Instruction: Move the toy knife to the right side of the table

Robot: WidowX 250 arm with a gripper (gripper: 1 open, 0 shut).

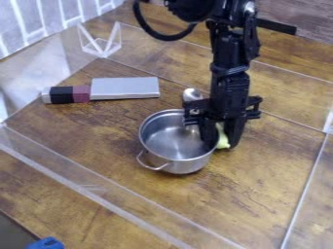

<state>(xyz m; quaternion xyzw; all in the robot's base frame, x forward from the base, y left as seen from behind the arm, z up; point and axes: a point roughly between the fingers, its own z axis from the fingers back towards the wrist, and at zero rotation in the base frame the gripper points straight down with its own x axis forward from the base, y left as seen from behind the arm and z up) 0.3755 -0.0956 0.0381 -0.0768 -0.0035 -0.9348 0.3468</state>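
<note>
Gripper [215, 127] holding yellow-green spoon handle at steel pot's right edge, toy knife [101, 90] well left on wood-plank table [78, 195].

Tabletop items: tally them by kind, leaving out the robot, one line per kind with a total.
Toy knife: 1
Metal pot: 1
Small metal spoon: 1, partly hidden behind the arm
Total: 3
</note>
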